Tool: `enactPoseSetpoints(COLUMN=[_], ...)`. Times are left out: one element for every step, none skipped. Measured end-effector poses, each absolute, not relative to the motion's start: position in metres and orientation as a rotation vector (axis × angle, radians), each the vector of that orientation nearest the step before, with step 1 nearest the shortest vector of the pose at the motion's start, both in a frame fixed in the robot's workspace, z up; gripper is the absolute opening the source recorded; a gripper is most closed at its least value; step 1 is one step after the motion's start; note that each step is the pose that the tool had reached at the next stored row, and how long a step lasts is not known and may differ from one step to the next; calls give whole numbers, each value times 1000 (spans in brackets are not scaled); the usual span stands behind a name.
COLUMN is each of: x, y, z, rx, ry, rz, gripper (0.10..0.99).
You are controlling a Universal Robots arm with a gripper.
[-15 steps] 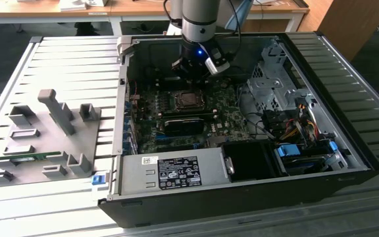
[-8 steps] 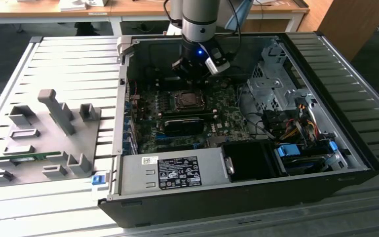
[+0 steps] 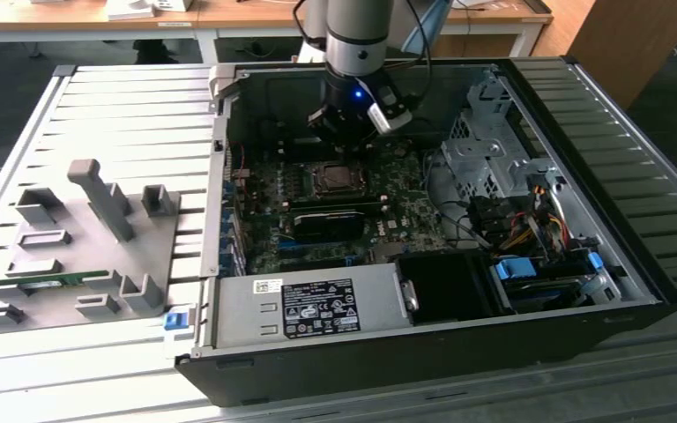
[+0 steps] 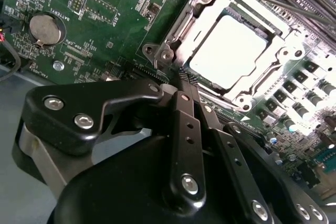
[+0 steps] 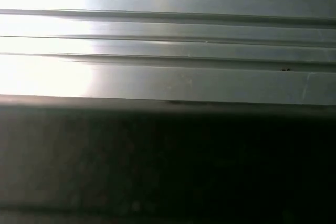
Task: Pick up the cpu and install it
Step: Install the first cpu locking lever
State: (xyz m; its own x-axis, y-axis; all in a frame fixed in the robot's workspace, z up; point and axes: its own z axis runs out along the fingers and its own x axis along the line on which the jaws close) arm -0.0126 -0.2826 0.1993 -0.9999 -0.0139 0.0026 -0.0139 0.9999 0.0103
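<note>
Just beyond the pinched-together, empty tool (image 4: 181,77), the cpu (image 4: 231,51) sits in its socket.

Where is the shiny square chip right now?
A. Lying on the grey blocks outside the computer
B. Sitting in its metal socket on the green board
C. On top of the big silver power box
B. The cpu sits flat inside the socket frame on the green board, with the claw just beside the frame's corner.

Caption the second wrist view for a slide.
Black claw beside the shiny silver square cpu seated in its metal-framed socket on the green motherboard.
</note>
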Motion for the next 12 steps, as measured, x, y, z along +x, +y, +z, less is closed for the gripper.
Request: enactPoseSetpoints(x=[-12, -12, -12, -12, -12, -12, -11, -11, -11, -11, -11, -11], y=[-283, -283, -283, -283, -283, -283, -283, -283, -283, -283, -283, -282], z=[199, 198, 198, 198, 197, 197, 197, 197, 197, 197, 197, 197], rx=[22, 22, 22, 22, 22, 22, 22, 22, 22, 22, 22, 22], ry=[-3139, -3139, -3139, -3139, -3139, -3139, -3139, -3139, -3139, -3139, -3139, -3139], rz=[-13, -11, -10, -10, -10, -12, -17, -23, -29, -36, -45, -52], gripper=[106, 106, 106, 106, 106, 106, 106, 106, 106, 106, 106, 106])
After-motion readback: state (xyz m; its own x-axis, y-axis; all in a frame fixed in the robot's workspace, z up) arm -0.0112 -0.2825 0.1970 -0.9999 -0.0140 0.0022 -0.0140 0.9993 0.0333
